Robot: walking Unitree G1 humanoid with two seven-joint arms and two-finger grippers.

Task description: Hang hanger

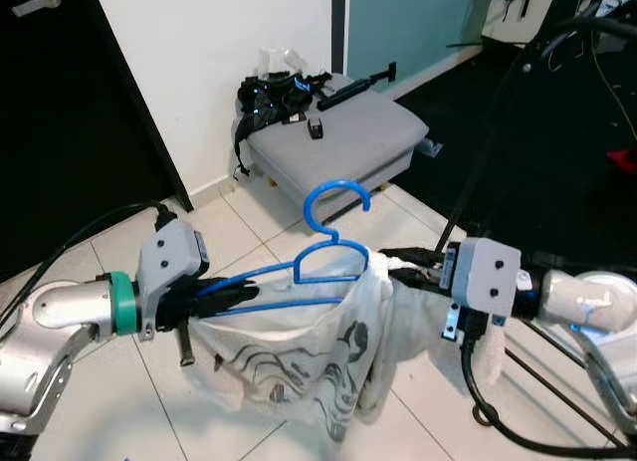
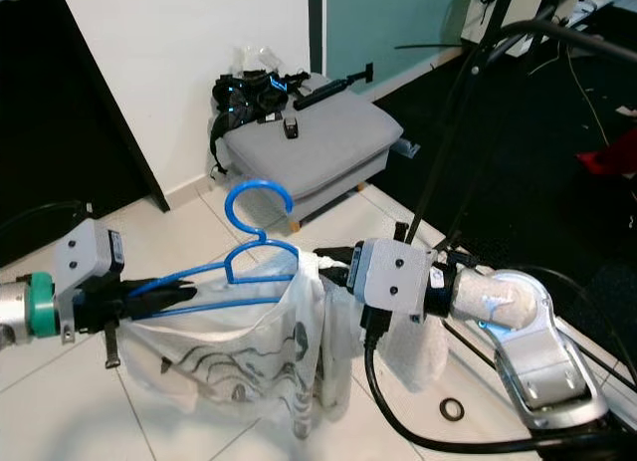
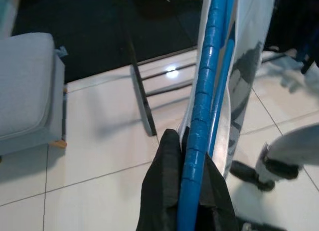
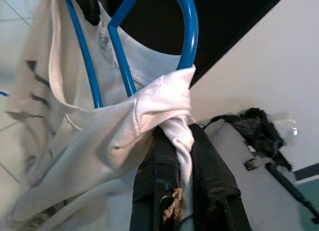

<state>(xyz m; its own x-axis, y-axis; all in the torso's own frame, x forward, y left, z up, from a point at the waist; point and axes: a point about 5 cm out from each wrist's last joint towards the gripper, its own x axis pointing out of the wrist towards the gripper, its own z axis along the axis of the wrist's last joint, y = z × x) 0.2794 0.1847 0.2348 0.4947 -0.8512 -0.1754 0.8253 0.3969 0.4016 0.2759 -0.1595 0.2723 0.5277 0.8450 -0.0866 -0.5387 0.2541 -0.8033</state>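
A blue plastic hanger is held level above the tiled floor, its hook pointing up. A white garment with dark markings hangs from it. My left gripper is shut on the hanger's left arm; the wrist view shows its black fingers clamped on the blue bar. My right gripper is shut on a bunched shoulder of the white garment at the hanger's right end, right beside the blue bar.
A grey padded stool stands behind against the white wall, with black straps and gear on it. Dark metal rack bars rise at the right. A black doorway is at the left. Black cables trail from my right arm.
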